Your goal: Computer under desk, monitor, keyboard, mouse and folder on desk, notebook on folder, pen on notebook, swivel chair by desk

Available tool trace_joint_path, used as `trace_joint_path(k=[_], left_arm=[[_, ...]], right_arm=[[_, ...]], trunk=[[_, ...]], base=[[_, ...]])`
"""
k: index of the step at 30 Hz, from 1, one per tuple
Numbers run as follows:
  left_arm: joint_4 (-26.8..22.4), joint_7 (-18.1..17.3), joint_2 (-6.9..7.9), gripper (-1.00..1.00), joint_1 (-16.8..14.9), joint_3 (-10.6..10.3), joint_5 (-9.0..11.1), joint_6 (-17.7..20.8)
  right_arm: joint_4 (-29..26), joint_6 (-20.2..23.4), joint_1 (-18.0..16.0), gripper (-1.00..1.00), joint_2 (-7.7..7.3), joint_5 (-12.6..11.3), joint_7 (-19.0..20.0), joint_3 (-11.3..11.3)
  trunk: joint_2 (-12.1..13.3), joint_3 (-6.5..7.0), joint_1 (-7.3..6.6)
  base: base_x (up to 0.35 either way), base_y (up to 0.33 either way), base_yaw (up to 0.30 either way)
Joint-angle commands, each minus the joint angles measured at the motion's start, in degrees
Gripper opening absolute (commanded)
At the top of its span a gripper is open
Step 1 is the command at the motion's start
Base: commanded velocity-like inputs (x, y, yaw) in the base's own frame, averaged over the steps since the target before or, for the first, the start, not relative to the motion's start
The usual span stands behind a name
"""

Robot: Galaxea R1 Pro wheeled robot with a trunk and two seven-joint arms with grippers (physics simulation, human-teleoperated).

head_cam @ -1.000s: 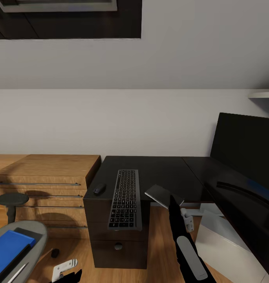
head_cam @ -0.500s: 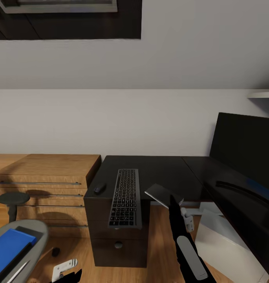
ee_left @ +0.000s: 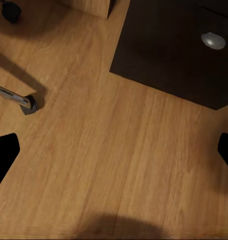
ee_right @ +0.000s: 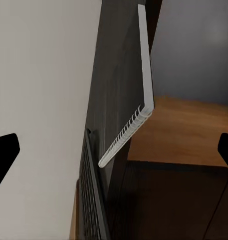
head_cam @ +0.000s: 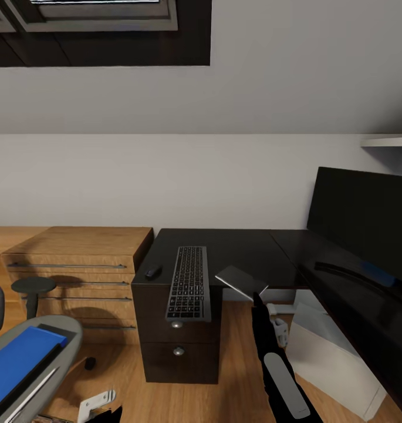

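Currently the keyboard [head_cam: 189, 283], mouse [head_cam: 152, 271] and notebook [head_cam: 242, 281] lie on the desk [head_cam: 247, 249]; the folder [head_cam: 19, 364] remains on the swivel chair [head_cam: 66, 341]; both grippers, left [ee_left: 114, 150] and right [ee_right: 114, 150], are spread and empty.

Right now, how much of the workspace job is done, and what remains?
Looks done: the monitor, keyboard and mouse are on the desk, and the computer stands under it. In hand: nothing held; the notebook lies overhanging the desk's front edge, above the right gripper. Left: the folder and pen lie on the swivel chair; then stacking and placing the chair.
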Motion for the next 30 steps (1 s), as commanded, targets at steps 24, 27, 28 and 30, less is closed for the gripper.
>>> trace_joint_path(k=[24, 27, 28, 30], left_arm=[[5.09, 0.54, -0.33, 1.0, 0.01, 0.13, 0.71, -1.55], [5.36, 0.39, -0.61, 1.0, 0.01, 0.03, 0.71, -1.43], [5.47, 0.36, -0.65, 1.0, 0.01, 0.03, 0.72, -1.41], [5.74, 0.32, -0.73, 1.0, 0.01, 0.0, 0.72, -1.35]], right_arm=[[0.22, -0.32, -0.04, 1.0, -0.08, -0.57, -0.23, 0.55], [0.19, -0.32, -0.04, 1.0, -0.09, -0.57, -0.19, 0.5], [0.18, -0.32, -0.04, 1.0, -0.09, -0.57, -0.2, 0.49], [0.19, -0.32, -0.04, 1.0, -0.09, -0.57, -0.19, 0.47]], trunk=[[-0.03, -0.05, -0.01], [-0.03, -0.05, -0.01], [-0.03, -0.05, -0.01], [-0.03, -0.05, -0.01]], base=[[-0.164, 0.0, 0.0], [-0.282, 0.0, 0.0], [-0.202, 0.0, 0.0], [-0.117, 0.0, 0.0]])
